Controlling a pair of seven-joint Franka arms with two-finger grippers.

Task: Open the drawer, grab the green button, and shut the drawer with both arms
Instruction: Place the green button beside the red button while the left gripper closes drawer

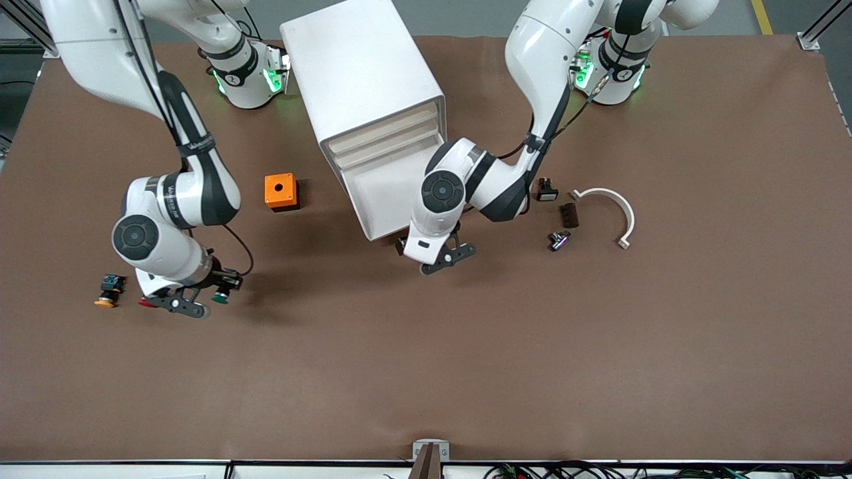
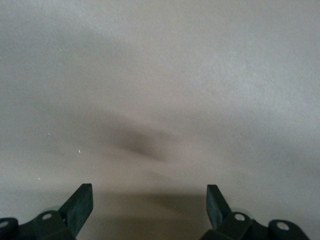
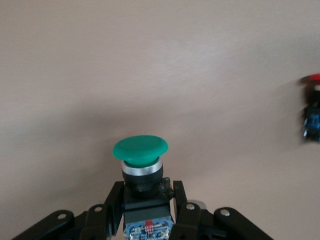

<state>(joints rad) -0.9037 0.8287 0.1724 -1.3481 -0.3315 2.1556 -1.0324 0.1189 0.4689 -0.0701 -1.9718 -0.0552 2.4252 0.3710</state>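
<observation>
The drawer (image 1: 381,194), the lowest in the white cabinet (image 1: 359,73), is pulled out toward the front camera. My left arm's wrist hides one corner of it. My left gripper (image 1: 447,258) hangs open just past the drawer's front edge. In the left wrist view its fingers (image 2: 80,202) stand wide over bare brown table. My right gripper (image 1: 205,297) is low over the table toward the right arm's end. It is shut on the dark body of the button (image 3: 140,150), green cap (image 1: 220,298) outward.
A red-capped button (image 1: 144,303) (image 3: 312,107) and an orange-capped one (image 1: 109,291) lie beside my right gripper. An orange box (image 1: 280,191) sits beside the cabinet. A white curved bracket (image 1: 609,209) and small dark parts (image 1: 568,215) lie toward the left arm's end.
</observation>
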